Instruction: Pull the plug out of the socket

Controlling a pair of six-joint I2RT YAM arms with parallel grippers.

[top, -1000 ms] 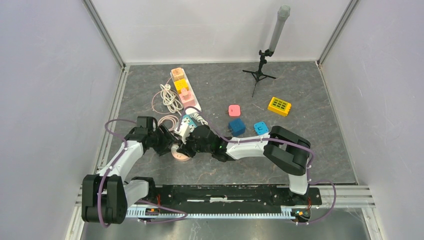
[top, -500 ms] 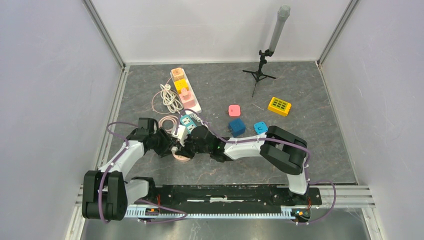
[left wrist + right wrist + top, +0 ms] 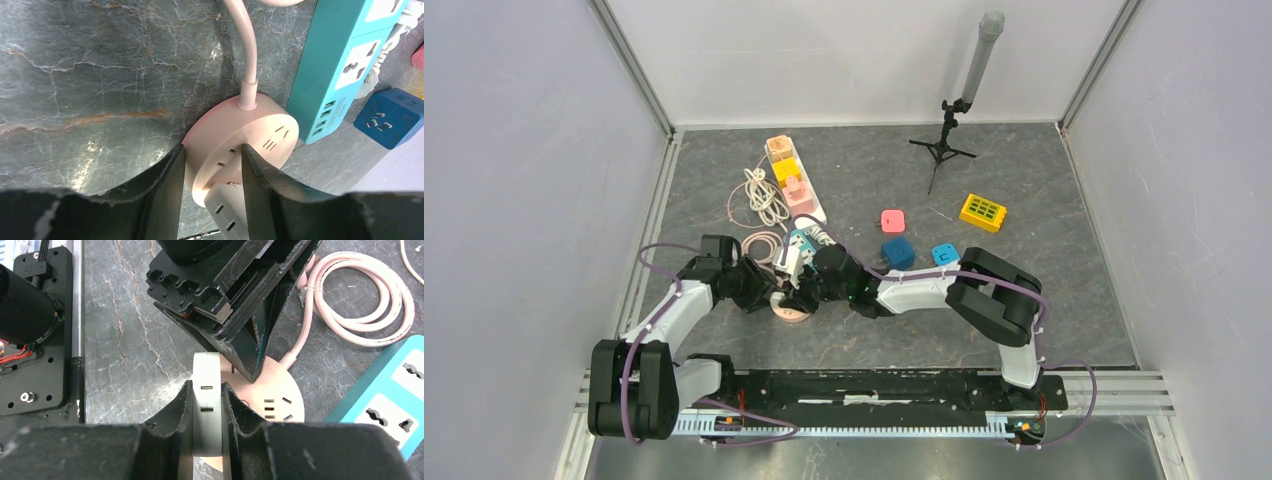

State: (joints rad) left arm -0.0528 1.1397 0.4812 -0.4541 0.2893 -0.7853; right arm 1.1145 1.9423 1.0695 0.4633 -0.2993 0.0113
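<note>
The white plug (image 3: 206, 412) stands on a grey marbled table (image 3: 1044, 300) walled in pale panels (image 3: 524, 150). It is flat and slotted, seated in the pink round socket (image 3: 250, 132) and pinched between the right gripper's (image 3: 206, 391) closed fingers. The left gripper (image 3: 212, 162) straddles the socket's rim with its fingers half spread, and whether it grips is unclear. The left wrist view, unlike the right, shows a blue cube adapter (image 3: 390, 117) to its fingers' right.

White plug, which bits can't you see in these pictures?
Right wrist view: the prongs of the white plug, hidden by its own body and the right gripper squeezing it.
Left wrist view: most of it, cut off by the bottom edge, between the fingers of the left gripper.
Top view: too small, mostly under both grippers.
</note>
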